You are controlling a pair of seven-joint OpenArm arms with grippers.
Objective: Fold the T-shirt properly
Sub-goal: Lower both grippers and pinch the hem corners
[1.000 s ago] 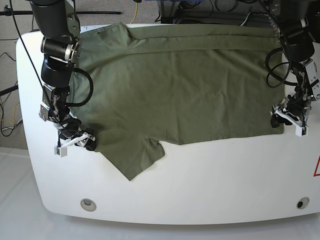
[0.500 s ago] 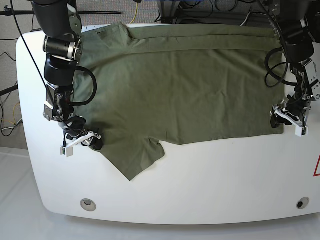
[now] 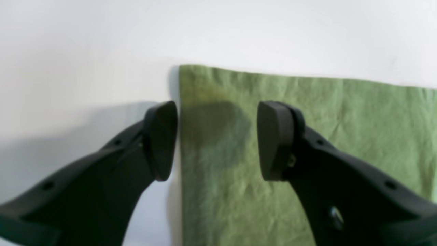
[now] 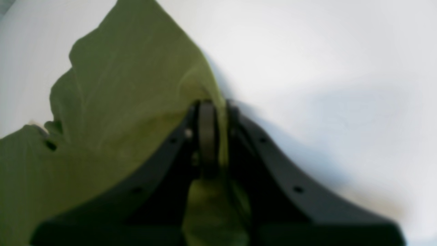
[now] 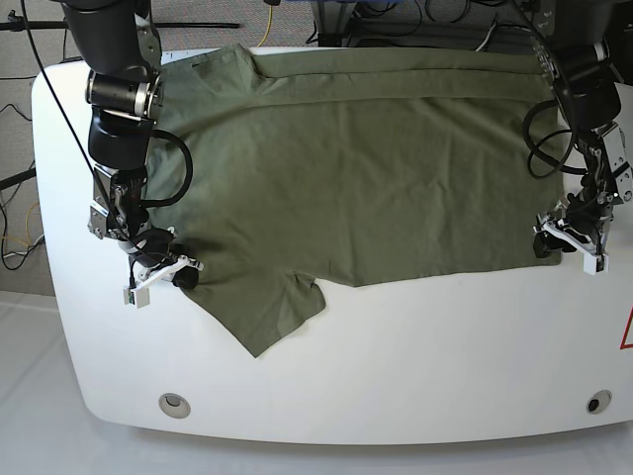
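White rounded table; olive T-shirt spread flat across far half.

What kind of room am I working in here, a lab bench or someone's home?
Most likely a robotics lab: a purpose-built white table with rounded corners, loose cables trailing behind it, and only the T-shirt laid out. Nothing domestic shows.

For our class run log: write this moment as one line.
right gripper: shut on T-shirt sleeve | left gripper: open, straddling hem corner | T-shirt: flat on white table
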